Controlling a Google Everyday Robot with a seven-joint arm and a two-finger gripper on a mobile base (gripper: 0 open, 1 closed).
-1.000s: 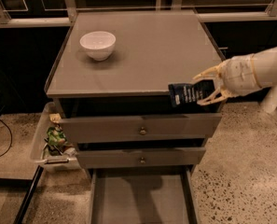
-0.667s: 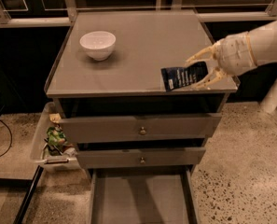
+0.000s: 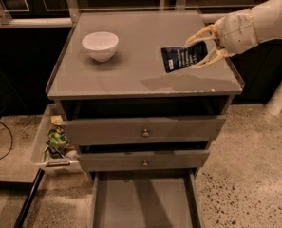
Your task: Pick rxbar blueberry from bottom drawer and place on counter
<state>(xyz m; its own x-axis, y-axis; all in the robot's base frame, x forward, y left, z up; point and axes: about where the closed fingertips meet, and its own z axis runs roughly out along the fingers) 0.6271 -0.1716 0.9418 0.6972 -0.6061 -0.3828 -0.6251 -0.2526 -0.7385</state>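
The rxbar blueberry, a flat dark navy wrapper with white lettering, hangs tilted above the right half of the counter. My gripper comes in from the right in a cream-covered arm and is shut on the bar's right end. A shadow of the bar lies on the counter below it. The bottom drawer stands pulled out at the foot of the cabinet, its plain grey floor bare.
A white bowl sits on the counter's left rear. Two upper drawers with brass knobs are slightly open. A white bin with crumpled wrappers stands left of the cabinet. Speckled floor lies to the right.
My gripper has lifted the bar from the counter's front right edge up and inward over the counter top.
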